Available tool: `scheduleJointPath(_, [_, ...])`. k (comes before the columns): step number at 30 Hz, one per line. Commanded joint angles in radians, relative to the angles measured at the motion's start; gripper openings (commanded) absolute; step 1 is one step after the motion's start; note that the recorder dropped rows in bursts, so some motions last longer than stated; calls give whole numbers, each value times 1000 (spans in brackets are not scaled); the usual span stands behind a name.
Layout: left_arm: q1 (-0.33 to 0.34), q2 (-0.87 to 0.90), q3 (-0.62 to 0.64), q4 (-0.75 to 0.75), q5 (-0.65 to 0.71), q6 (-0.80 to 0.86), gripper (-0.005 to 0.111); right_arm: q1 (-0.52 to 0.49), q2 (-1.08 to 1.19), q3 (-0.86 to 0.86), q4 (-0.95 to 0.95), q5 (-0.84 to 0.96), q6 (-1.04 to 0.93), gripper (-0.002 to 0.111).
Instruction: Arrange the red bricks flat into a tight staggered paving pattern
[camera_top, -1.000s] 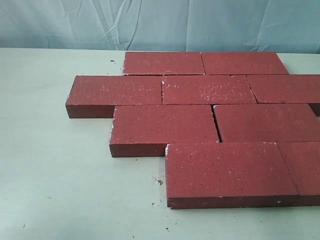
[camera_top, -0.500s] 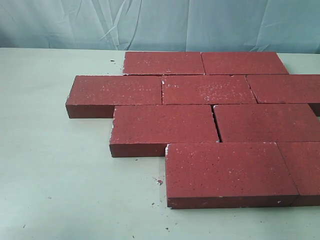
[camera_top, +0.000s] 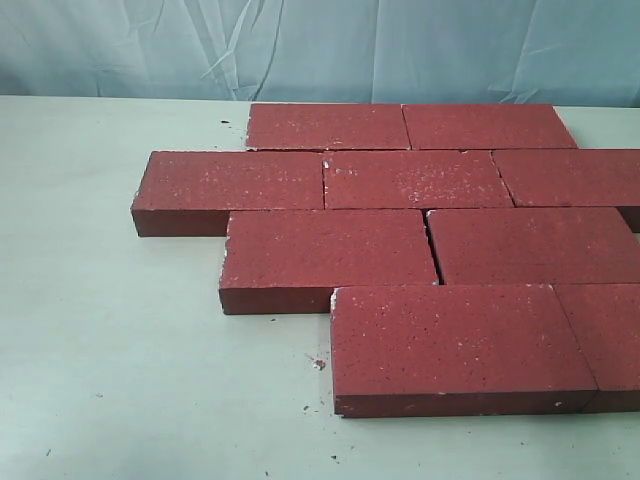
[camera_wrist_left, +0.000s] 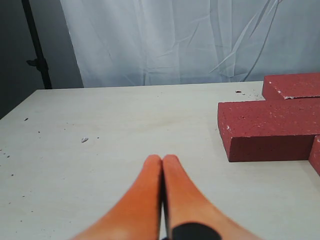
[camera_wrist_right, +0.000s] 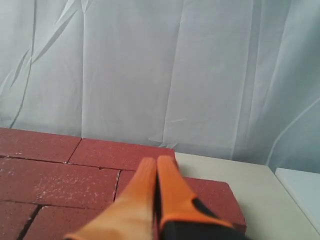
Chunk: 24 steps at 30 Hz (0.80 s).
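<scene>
Several red bricks (camera_top: 400, 180) lie flat in four staggered rows on the pale table (camera_top: 110, 330), edges close together. The front row's big brick (camera_top: 455, 345) sits nearest the camera. Neither gripper shows in the exterior view. In the left wrist view my left gripper (camera_wrist_left: 162, 159) is shut and empty over bare table, with the end of a red brick (camera_wrist_left: 270, 131) off to one side. In the right wrist view my right gripper (camera_wrist_right: 156, 161) is shut and empty, hovering above the red bricks (camera_wrist_right: 55, 180) near the paving's far corner.
A wrinkled pale blue curtain (camera_top: 320, 45) hangs behind the table. Small crumbs of brick (camera_top: 318, 364) lie scattered on the table beside the front row. A dark stand pole (camera_wrist_left: 36, 45) rises past the table's far corner in the left wrist view.
</scene>
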Motion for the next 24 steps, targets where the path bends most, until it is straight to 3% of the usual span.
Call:
scheduleJointPath(1, [1,-5,5,-7,1,0,0,-17,-82,76,1,-18,-1,-1])
scheduleJointPath(24, [1,-5,5,-7,1,0,0,-27,-209,190,51,-10,20,-1])
